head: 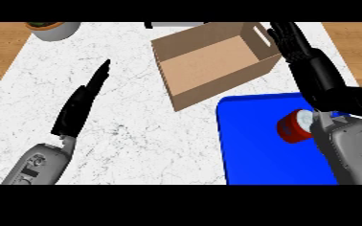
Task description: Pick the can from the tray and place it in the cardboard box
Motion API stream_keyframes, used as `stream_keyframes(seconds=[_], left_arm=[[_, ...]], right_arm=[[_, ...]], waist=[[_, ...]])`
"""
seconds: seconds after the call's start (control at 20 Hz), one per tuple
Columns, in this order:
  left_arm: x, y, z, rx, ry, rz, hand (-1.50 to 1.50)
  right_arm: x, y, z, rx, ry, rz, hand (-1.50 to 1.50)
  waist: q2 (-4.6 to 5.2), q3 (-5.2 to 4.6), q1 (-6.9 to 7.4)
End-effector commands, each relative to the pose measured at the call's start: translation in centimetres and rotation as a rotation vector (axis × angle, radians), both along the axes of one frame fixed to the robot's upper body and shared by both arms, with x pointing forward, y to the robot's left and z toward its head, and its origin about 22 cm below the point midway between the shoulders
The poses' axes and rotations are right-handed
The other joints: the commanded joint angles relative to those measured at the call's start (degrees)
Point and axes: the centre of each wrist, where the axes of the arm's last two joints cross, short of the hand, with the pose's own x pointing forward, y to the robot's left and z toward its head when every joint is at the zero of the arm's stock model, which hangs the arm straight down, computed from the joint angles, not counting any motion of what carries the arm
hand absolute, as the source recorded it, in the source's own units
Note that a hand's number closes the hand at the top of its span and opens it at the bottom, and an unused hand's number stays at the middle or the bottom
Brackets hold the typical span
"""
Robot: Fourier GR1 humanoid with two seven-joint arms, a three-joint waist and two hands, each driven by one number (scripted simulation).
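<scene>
can (pixel 295 126) stands upright near the right edge of the blue tray (pixel 247 143) | cardboard box (pixel 212 62) stands open just beyond the tray's far edge | right hand (pixel 293 40) fingers straight, beside the box's right wall | left hand (pixel 83 100) flat, fingers together, over the counter's (pixel 127 139) left part

Can (pixel 295 127) on tray (pixel 254 143), cardboard box (pixel 212 62) behind.

One red can (pixel 293 127), one blue tray (pixel 258 143), one cardboard box (pixel 212 62), one grey pot (pixel 55 29), two robot hands (pixel 79 106) (pixel 304 57)
</scene>
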Motion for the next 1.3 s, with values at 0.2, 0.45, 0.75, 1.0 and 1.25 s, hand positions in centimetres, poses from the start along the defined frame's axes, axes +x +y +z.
stream_keyframes(seconds=[0.2,0.45,0.75,1.0,1.25], left_arm=[[-1.0,10.1,-0.5,0.157,-0.011,0.401,0.0],[-2.7,10.1,-3.2,0.148,0.031,0.453,0.0],[-3.0,11.7,-2.2,0.15,0.049,0.439,0.0],[-2.1,10.7,-3.6,0.14,0.041,0.422,0.0],[-2.3,11.5,-3.4,0.142,0.039,0.431,0.0]], right_arm=[[-4.0,-8.5,-6.1,0.149,0.237,-0.082,-1.5],[-6.8,-14.2,-7.7,-0.579,0.189,-0.065,-1.5],[-11.4,-20.5,-14.6,-0.051,0.092,-0.038,-1.5],[-8.5,-24.7,-12.3,-0.331,0.011,-0.03,-1.5],[-6.8,-25.7,-7.4,-0.685,0.093,0.033,-1.5]], waist=[[1.28,0.77,-0.74],[1.86,0.83,-0.1],[1.62,0.94,0.6],[1.84,0.81,1.47],[1.6,0.65,1.57]])
